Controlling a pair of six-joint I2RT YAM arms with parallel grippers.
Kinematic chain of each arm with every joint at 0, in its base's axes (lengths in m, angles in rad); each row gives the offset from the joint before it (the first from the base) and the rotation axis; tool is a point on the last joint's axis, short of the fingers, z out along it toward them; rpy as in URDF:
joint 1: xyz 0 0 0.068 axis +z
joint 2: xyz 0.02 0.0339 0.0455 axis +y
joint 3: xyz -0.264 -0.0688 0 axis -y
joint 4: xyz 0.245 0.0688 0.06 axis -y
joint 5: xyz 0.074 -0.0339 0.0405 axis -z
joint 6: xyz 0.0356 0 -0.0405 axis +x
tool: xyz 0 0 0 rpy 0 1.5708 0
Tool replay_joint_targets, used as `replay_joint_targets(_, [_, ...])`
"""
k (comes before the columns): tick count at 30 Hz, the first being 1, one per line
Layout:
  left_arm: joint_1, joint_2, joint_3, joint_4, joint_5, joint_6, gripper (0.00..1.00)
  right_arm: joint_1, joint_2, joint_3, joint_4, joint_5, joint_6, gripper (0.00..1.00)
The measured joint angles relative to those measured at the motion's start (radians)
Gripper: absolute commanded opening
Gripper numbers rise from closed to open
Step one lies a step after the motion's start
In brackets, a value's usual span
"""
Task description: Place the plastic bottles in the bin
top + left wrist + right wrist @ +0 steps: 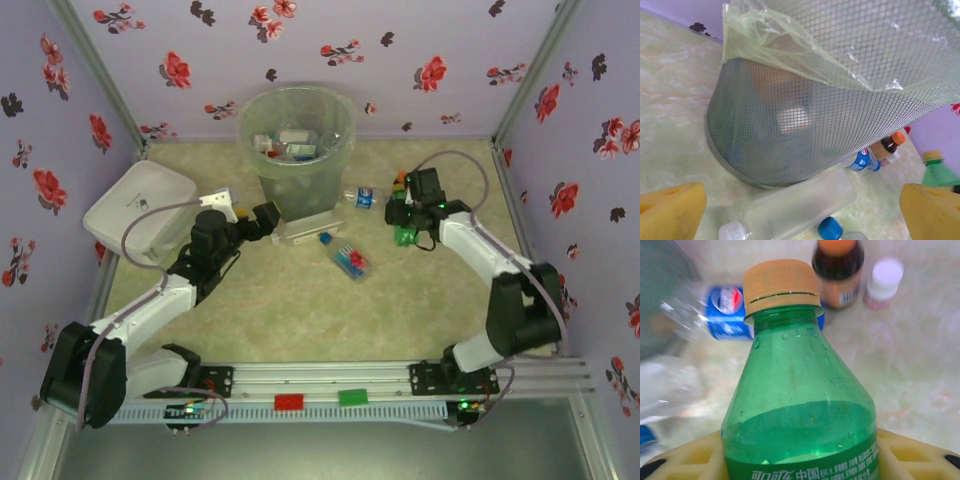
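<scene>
The bin stands at the back centre with several plastic bottles inside. My left gripper is open at its base; its yellow fingers straddle a clear white-capped bottle lying against the bin. A blue-capped bottle lies just below it. My right gripper is shut on a green bottle with a tan cap, held at the label between the yellow pads. A blue-labelled bottle lies between the bin and the green one.
A brown orange-capped vial and a small white-capped bottle stand behind the green bottle. The blue-capped bottle lies mid-table. A white flat container sits at the left wall. Patterned walls close in three sides.
</scene>
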Motion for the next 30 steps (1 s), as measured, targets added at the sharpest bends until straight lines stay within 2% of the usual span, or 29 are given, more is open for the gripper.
replay_joint_targets(6, [0.001,0.013,-0.047,0.026,-0.003,-0.039,1.0,0.006,-0.134,0.053,0.014,-0.077,0.047,0.41])
replay_joint_targets(13, [0.001,0.011,-0.11,0.048,-0.003,-0.081,1.0,0.091,-0.086,0.318,0.059,-0.155,0.081,0.39])
replay_joint_targets(21, [0.001,-0.058,-0.155,0.022,-0.005,-0.096,1.0,0.218,0.155,0.707,0.147,-0.177,0.08,0.39])
replay_joint_targets(30, [0.002,-0.204,-0.186,-0.095,-0.006,-0.051,1.0,0.232,0.542,1.096,0.101,-0.17,0.08,0.41])
